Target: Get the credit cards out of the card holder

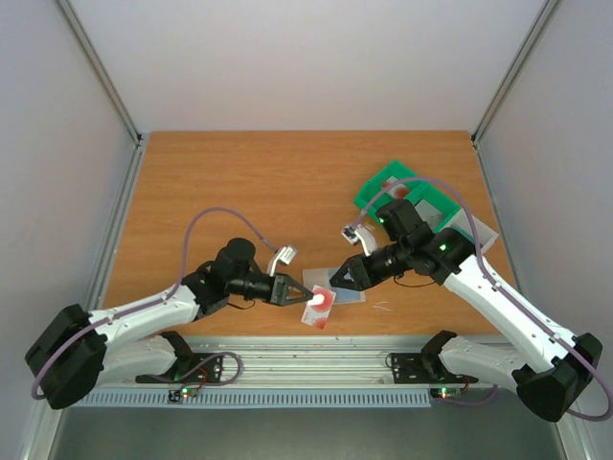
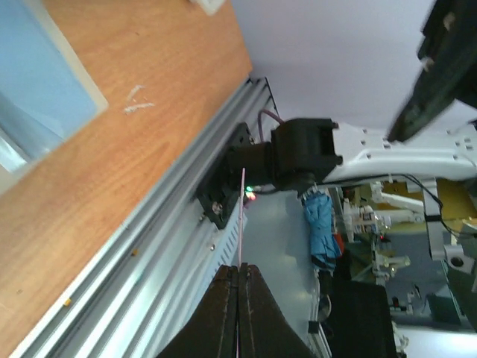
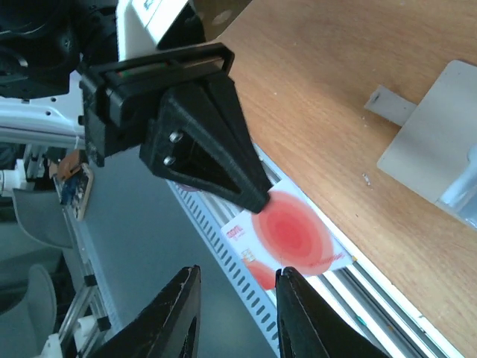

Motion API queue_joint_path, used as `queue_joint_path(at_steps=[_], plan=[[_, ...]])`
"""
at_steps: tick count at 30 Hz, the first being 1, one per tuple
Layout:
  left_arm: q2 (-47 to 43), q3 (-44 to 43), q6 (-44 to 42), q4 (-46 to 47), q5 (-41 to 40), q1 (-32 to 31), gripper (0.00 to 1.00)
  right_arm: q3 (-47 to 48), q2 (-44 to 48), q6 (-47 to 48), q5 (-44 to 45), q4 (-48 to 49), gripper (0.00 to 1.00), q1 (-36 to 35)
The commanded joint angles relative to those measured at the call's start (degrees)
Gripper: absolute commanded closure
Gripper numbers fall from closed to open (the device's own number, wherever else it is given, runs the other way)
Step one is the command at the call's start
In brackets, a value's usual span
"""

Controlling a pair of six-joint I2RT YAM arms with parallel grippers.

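One pinkish-red credit card (image 3: 302, 237) clamped by its edge in the left gripper (image 3: 258, 203), just ahead of the right gripper (image 3: 237, 313), jaws parted and empty. Card holder (image 3: 436, 142) flat off to that gripper's side. Probably light, stiff, slick, so best pinched flat near an edge.

Between the tips of my black left claw (image 1: 303, 296) I see a white card (image 3: 298, 235) with soft red rings, darker toward the middle, and small red print near one corner. Beyond my black right claw (image 3: 238, 274) the card holder (image 3: 440, 142) is pale beige on the orange-brown, wood-grained table (image 3: 335, 74). Behind that claw the tray (image 1: 369, 196) is bright green.
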State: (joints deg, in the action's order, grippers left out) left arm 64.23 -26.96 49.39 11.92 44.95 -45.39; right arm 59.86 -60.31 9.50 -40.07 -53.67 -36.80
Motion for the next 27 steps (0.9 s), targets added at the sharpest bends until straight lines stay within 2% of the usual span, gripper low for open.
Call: queue_joint_path(at_steps=[1, 5, 9, 12, 23, 27], plan=[[-4.06, 1.87, -1.04, -0.74, 4.76, -1.34, 1.00, 1.30, -2.43, 1.42, -3.49, -0.94, 0.69, 0.23], [-6.35, 2.05, -1.84, -2.81, 5.53, -2.08, 1.00, 0.28, -4.19, 1.08, -6.51, 0.84, 0.67, 0.23], [-7.29, 2.65, -2.36, -2.75, 5.73, -2.27, 1.00, -1.97, -6.22, 0.10, -11.26, 4.35, 0.74, 0.15], [-7.36, 2.73, -1.98, -1.17, 6.90, -2.54, 1.00, -4.52, -6.63, -0.56, -15.77, 7.74, 0.73, 0.15], [-8.01, 3.04, -1.21, 1.59, 8.29, -2.70, 1.00, -7.03, -9.66, -0.59, -18.34, 9.16, 0.70, -2.90], [-8.61, 2.98, -1.53, 1.10, 8.31, -2.69, 1.00, -6.97, -10.16, -0.36, -19.07, 9.38, 0.78, -4.09]])
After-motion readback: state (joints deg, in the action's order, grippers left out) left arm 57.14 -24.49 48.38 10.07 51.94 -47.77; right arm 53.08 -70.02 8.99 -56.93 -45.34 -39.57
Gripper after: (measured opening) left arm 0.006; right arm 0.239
